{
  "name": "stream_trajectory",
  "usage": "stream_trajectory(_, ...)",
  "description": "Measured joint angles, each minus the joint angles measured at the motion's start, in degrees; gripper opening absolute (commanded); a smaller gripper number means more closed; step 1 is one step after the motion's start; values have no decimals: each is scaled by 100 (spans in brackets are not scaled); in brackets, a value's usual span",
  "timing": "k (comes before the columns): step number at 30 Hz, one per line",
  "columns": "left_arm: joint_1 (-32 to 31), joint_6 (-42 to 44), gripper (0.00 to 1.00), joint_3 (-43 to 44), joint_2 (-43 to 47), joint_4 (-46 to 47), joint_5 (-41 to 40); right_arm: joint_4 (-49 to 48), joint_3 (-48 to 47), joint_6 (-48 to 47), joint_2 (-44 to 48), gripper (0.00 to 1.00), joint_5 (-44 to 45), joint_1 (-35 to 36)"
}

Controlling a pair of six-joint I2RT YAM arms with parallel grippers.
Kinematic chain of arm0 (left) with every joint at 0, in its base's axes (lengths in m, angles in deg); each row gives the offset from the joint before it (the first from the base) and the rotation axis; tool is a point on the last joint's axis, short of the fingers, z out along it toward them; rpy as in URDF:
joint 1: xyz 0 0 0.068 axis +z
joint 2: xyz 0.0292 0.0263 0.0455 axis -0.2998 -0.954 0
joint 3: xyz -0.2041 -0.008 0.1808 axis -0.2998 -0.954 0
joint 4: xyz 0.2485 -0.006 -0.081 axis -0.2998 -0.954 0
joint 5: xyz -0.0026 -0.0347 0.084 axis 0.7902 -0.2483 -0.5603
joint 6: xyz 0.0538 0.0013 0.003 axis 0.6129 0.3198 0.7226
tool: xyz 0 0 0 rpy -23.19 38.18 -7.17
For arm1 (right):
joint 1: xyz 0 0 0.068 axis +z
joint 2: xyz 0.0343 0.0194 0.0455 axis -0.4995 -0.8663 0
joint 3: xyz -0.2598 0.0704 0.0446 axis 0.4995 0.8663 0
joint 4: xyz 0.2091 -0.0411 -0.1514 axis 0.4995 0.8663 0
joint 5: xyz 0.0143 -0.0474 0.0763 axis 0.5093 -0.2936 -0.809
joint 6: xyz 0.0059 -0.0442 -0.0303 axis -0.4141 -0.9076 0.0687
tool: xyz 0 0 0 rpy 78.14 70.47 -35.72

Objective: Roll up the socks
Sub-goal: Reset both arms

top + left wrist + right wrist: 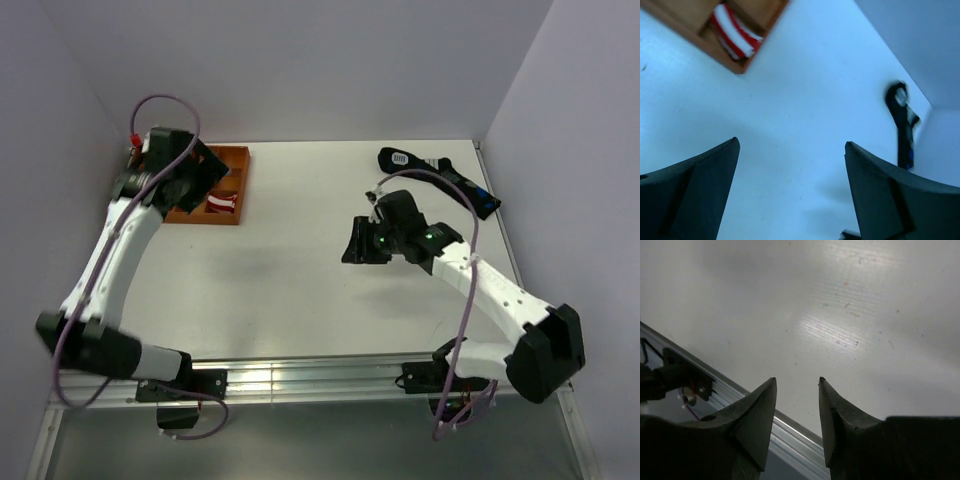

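Note:
The red and white striped socks (222, 203) lie bundled in a compartment of the orange-brown wooden tray (240, 165) at the far left. They also show in the left wrist view (735, 34), at the tray's corner (740, 67). My left gripper (203, 176) hovers over the tray; in its wrist view it (791, 145) is wide open and empty, with the socks beyond its tips. My right gripper (356, 244) hangs over the middle of the table, far from the socks; in its wrist view it (797, 381) is open with a narrow gap and holds nothing.
A long black sock (440, 172) with blue patches and a white label lies at the far right; it also shows in the left wrist view (903, 122). A metal rail (300, 380) runs along the near table edge. Walls enclose the table on three sides.

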Motion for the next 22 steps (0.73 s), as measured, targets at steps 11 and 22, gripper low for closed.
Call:
stream_trajectory(11,-87,1932,99,-2280,3401,1506,1980,-13,-37,284,2140,100,940,-59)
stream_trajectory(22,-136,2284,100,-2494,3329,1652,2476,42,55,317,2555,100,1408,-61)
